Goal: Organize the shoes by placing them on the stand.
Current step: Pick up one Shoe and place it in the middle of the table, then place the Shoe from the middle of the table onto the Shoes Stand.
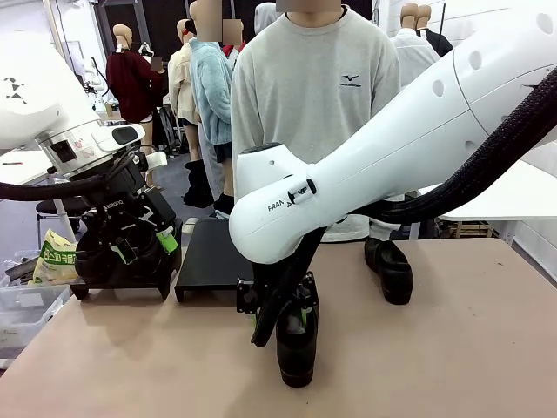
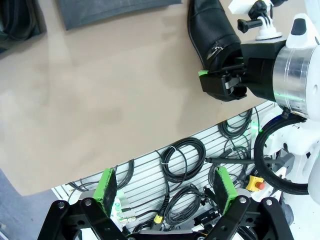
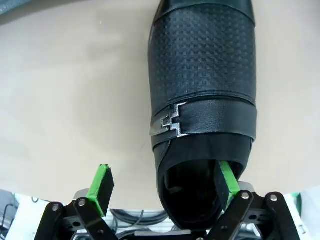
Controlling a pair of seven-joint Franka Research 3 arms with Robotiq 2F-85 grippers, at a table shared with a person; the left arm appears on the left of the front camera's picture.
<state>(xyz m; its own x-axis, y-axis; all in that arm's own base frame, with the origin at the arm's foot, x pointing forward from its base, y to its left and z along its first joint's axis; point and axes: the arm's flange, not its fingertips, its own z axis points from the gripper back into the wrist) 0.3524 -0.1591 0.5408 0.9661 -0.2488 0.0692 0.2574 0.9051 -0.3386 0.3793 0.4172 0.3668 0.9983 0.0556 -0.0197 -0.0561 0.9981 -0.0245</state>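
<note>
Straddling the heel collar of one shoe (image 3: 202, 100) toward the surface's (image 1: 452, 348) robot-side edge, right jaws gape, gripping nothing; left jaws wide, empty. Stiff, glossy, probably slippery: pinch the collar.

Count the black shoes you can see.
3. One shoe lies mid-table at the right gripper, a second shoe farther right on the table, a third shoe seemingly on the left stand behind the left gripper; another may be hidden there.
</note>
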